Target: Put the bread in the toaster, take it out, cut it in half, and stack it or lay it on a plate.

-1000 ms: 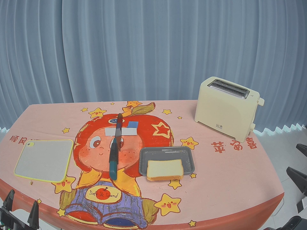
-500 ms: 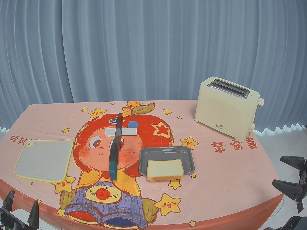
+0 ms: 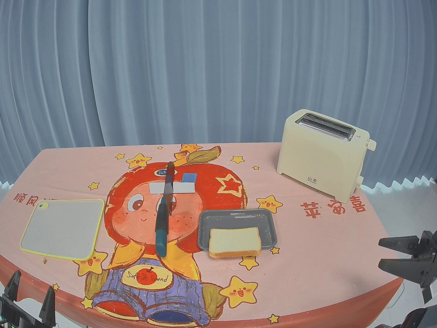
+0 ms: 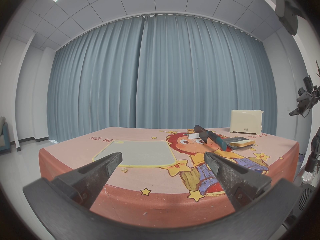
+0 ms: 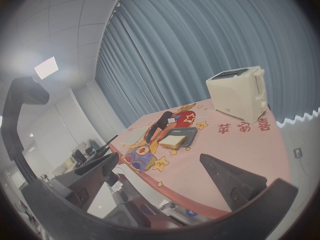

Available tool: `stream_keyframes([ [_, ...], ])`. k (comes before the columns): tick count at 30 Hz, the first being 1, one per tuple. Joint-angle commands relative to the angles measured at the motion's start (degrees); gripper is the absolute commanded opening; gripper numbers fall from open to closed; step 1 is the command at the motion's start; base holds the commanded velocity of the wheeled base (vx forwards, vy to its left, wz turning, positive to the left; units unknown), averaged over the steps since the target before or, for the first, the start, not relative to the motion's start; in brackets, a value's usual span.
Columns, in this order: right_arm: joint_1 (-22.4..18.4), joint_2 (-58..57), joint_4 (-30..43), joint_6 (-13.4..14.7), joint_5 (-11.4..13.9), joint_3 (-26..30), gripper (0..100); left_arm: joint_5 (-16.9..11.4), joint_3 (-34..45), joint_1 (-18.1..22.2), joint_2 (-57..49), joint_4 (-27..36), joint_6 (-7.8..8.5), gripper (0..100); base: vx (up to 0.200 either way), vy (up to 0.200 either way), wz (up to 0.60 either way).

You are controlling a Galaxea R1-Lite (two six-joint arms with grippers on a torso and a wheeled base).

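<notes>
At 7 o'clock, off the counter [image 3: 318,242] edge: left gripper [image 3: 33,282], fingers apart, empty. At 8 o'clock, board [image 3: 63,228]. Near centre, knife [image 3: 163,215], blade toward 12. Just at its 3 o'clock, tray [image 3: 236,216], with bread [image 3: 235,241] lying across the near rim, overhanging. At 2 o'clock, toaster [image 3: 321,153], well apart. At 4 o'clock, off the edge: right gripper [image 3: 381,252], fingers apart, empty. Likely trouble: soft slice crushed or torn by a hard pinch; tray nudged into the knife; slice snagged on the narrow slot.
</notes>
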Motion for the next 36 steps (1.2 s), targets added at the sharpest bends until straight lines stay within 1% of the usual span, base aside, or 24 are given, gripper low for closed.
stream_keyframes([
  [1,3.6,4.7,-2.3,4.1,-0.5,-0.3,100,0.0,1.0,0.0,0.1,0.0,-0.02,100,0.000,0.000,0.00],
  [2,4.0,5.3,-2.9,5.3,-0.8,-0.3,100,0.0,1.0,0.0,0.1,0.0,-0.02,100,0.000,0.000,0.00],
  [3,4.2,5.5,-3.0,5.6,-0.9,-0.3,100,0.0,1.0,0.0,0.1,0.0,-0.11,100,0.000,0.000,0.00],
  [4,5.1,6.8,-4.0,7.3,-1.7,-0.4,100,0.0,1.0,0.0,0.1,0.0,-0.02,100,0.000,0.000,0.00],
  [5,5.3,7.1,-4.3,7.7,-1.9,-0.3,100,0.0,1.0,0.0,0.1,0.0,-0.02,100,0.000,0.000,0.00],
  [6,6.6,8.8,-5.9,9.1,-3.1,-0.3,100,0.0,1.0,0.0,0.1,0.0,-0.02,100,0.000,0.000,0.00],
  [9,7.7,10.4,-8.1,11.4,-4.8,-0.2,100,0.0,1.0,0.0,0.1,0.0,-0.02,100,0.000,0.000,0.00],
  [11,8.1,11.1,-9.0,13.8,-4.9,-0.4,100,0.0,1.0,0.0,0.1,0.0,-0.02,100,0.000,0.000,0.00],
  [17,9.6,13.8,-10.8,22.6,-4.8,-1.0,100,0.0,1.0,0.0,0.1,0.0,-0.02,100,0.000,0.000,0.00],
  [18,10.3,14.1,-10.7,23.7,-4.8,-1.0,100,0.0,1.0,0.0,0.1,0.0,-0.02,100,0.000,0.000,0.00],
  [21,11.6,14.6,-10.8,25.8,-4.8,-0.9,100,0.0,1.0,0.0,0.1,0.0,-0.02,100,0.000,0.000,0.00],
  [23,11.7,15.0,-10.8,26.9,-4.6,-0.9,100,0.0,1.0,0.0,0.1,0.0,-0.02,100,0.000,0.000,0.00],
  [24,11.9,15.5,-10.8,29.1,-4.3,-1.0,100,0.0,1.0,0.0,0.1,0.0,-0.02,100,0.000,0.000,0.00],
  [25,12.4,15.8,-10.8,30.5,-4.3,-1.0,100,0.0,1.0,0.0,0.1,0.0,-0.02,100,0.000,0.000,0.00],
  [26,14.0,16.3,-10.8,33.7,-3.6,-0.9,100,0.0,1.0,0.0,0.1,0.0,-0.02,100,0.000,0.000,0.00],
  [27,14.2,16.4,-10.8,34.1,-3.4,-0.9,100,0.0,1.0,0.0,0.1,0.0,-0.02,100,0.000,0.000,0.00],
  [28,14.4,16.7,-10.8,35.3,-3.1,-1.0,100,0.0,1.0,0.0,0.1,0.0,-0.02,100,0.000,0.000,0.00],
  [29,14.8,17.0,-10.8,37.6,-2.3,-1.1,100,0.0,1.0,0.0,0.1,0.0,-0.11,100,0.000,0.000,0.00],
  [30,15.0,17.4,-10.9,40.8,-1.1,-1.5,100,0.0,1.0,0.0,0.1,0.0,-0.02,100,0.000,0.000,0.00],
  [31,15.1,17.5,-10.9,41.6,-0.8,-1.7,100,0.0,1.0,0.0,0.1,0.0,-0.02,100,0.000,0.000,0.00],
  [33,15.0,17.6,-10.9,44.5,0.8,-3.0,100,0.0,1.0,0.0,0.1,0.0,-0.02,100,0.000,0.000,0.00],
  [35,14.9,17.9,-10.9,46.6,1.9,-3.4,100,0.0,1.0,0.0,0.1,0.0,-0.02,100,0.000,0.000,0.00],
  [36,14.9,18.2,-10.9,47.1,2.3,-3.2,100,0.0,1.0,0.0,0.1,0.0,-0.02,100,0.000,0.000,0.00],
])
